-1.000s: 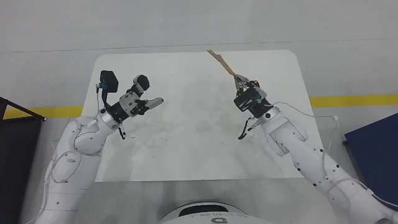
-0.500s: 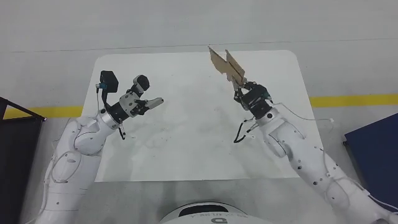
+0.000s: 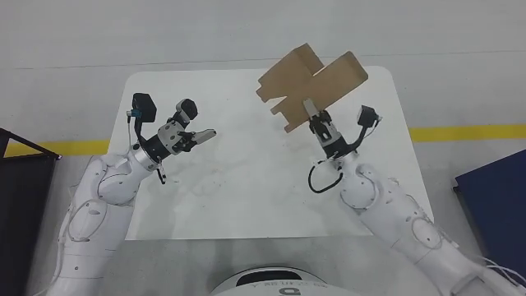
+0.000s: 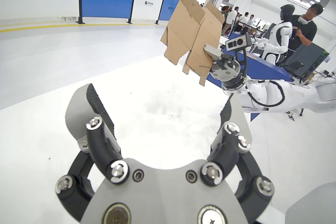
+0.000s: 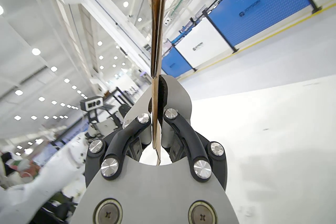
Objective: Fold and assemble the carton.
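A flat, unassembled brown carton (image 3: pixel 312 85) is held up in the air over the far right part of the white table (image 3: pixel 246 181). My right gripper (image 3: pixel 313 113) is shut on its lower edge. In the right wrist view the carton (image 5: pixel 157 33) shows edge-on, clamped between the pads of my right gripper (image 5: pixel 156 83). The left wrist view shows the carton (image 4: pixel 193 34) with its flaps hanging, gripped by the right gripper (image 4: pixel 210 51). My left gripper (image 3: pixel 201 136) stands open above the table's left side, apart from the carton, with nothing between its fingers (image 4: pixel 101 109).
The table's left edge (image 3: pixel 131 131) lies close beneath my left arm. A yellow floor line (image 3: pixel 468 132) runs past the table's right side. A dark blue object (image 3: pixel 497 193) stands on the floor at the right.
My right gripper has lifted and turned the carton, so it went from edge-on to showing its broad face. The left arm has not moved.
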